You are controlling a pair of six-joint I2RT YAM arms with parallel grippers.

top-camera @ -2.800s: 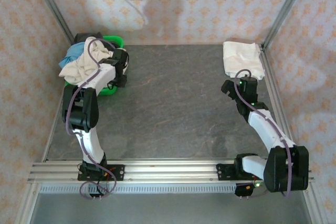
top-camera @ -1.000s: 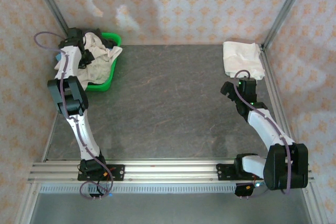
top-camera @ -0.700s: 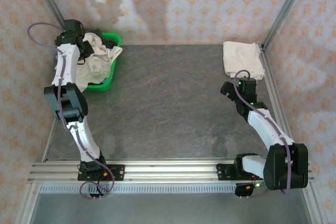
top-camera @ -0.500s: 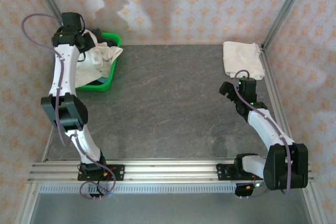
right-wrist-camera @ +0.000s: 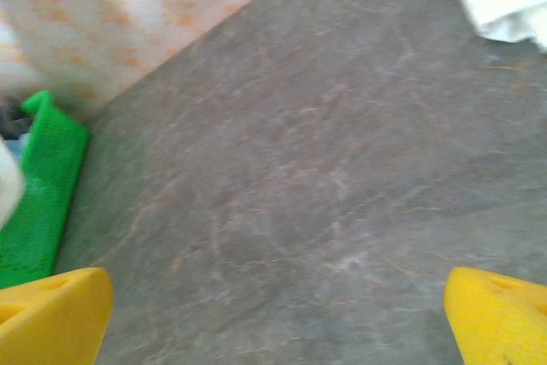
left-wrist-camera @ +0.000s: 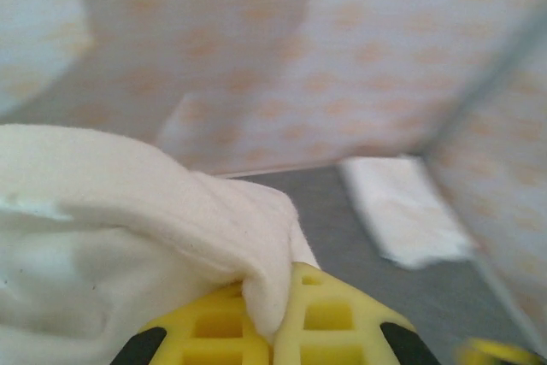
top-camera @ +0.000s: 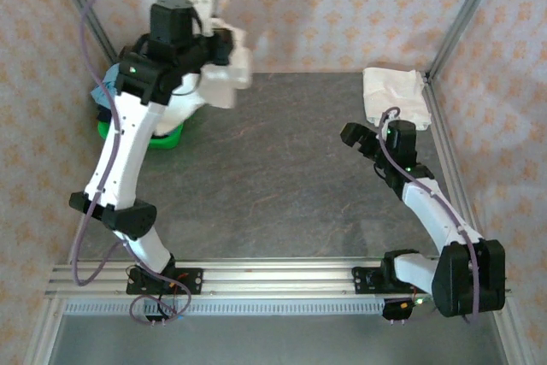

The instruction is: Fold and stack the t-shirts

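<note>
My left gripper (top-camera: 229, 50) is raised high over the back left of the table, shut on a cream t-shirt (top-camera: 214, 83) that hangs bunched below it. In the left wrist view the cloth (left-wrist-camera: 128, 237) is pinched between the yellow fingers (left-wrist-camera: 333, 322). A second cream t-shirt (top-camera: 393, 96) lies folded at the back right corner and appears as a pale patch (left-wrist-camera: 406, 215) in the left wrist view. My right gripper (top-camera: 357, 138) hovers low just in front of that folded shirt, open, with bare table between its fingertips (right-wrist-camera: 500, 318).
A green basket (top-camera: 137, 136) stands at the back left, partly hidden by my left arm, with a light blue garment (top-camera: 102, 98) at its rim. The basket (right-wrist-camera: 38, 203) also shows at the left of the right wrist view. Grey tabletop (top-camera: 282, 177) spreads between the arms.
My left arm has risen out of the basket and swung right, lifting the cream t-shirt with it. The right gripper has turned slightly towards the left.
</note>
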